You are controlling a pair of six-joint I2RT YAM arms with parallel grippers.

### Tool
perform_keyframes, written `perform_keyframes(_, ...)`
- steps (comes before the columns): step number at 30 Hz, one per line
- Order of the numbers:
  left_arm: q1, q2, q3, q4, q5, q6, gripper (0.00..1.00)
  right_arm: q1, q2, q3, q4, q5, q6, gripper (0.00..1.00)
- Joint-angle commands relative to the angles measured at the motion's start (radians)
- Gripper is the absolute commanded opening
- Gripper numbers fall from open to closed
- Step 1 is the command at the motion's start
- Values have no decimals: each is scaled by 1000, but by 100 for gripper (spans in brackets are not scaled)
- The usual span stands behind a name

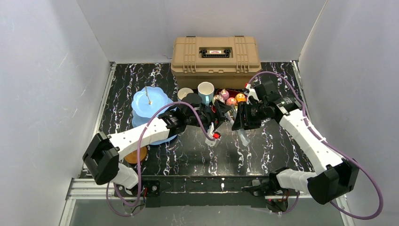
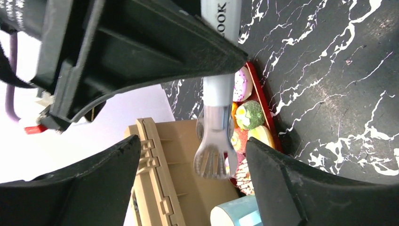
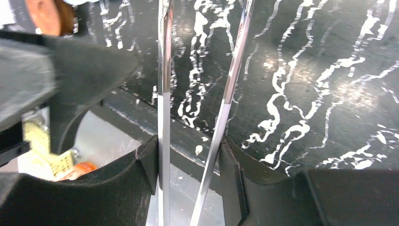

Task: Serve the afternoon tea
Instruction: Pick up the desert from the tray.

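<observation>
Nearest you on the left, a round brown saucer [image 1: 136, 155] peeks out from under your left arm on the black, white-veined table [image 1: 188, 157]. At mid-table your right gripper [image 3: 188, 160] is clamped on the two thin, shiny blades of the metal tongs [image 3: 163, 117]. Your left gripper [image 2: 193, 146] has its black fingers spread wide, clear of the tongs' toothed tip. Farther left stands the light-blue scalloped cake stand [image 1: 150, 100]. Beyond the crowding grippers, a white mug [image 1: 185, 93], a light-blue mug [image 1: 205, 89] and glossy toy cakes [image 2: 249, 115] in the dark-red tray [image 2: 264, 101] sit before the ribbed tan toolbox [image 1: 215, 54].

White arm links [image 1: 136, 136], black joints [image 1: 101, 160], purple cables [image 1: 371, 188].
</observation>
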Motion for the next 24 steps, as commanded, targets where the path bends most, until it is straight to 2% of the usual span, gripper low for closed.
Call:
perform_keyframes(1, 18, -67, 2, -11, -28, -65, 88, 2, 30, 58, -43, 164, -8, 36)
perform_keyframes(6, 41, -139, 5, -77, -75, -206, 92, 2, 76, 61, -32, 229, -14, 38)
perform_keyframes(11, 61, -171, 99, -256, -150, -423, 93, 2, 140, 81, 0, 252, -26, 43)
perform_keyframes(20, 106, -186, 257, -513, -205, -795, 93, 2, 209, 77, 57, 187, -38, 52)
perform_keyframes(24, 134, -167, 318, -568, -215, -900, 93, 3, 232, 75, 54, 165, -47, 55)
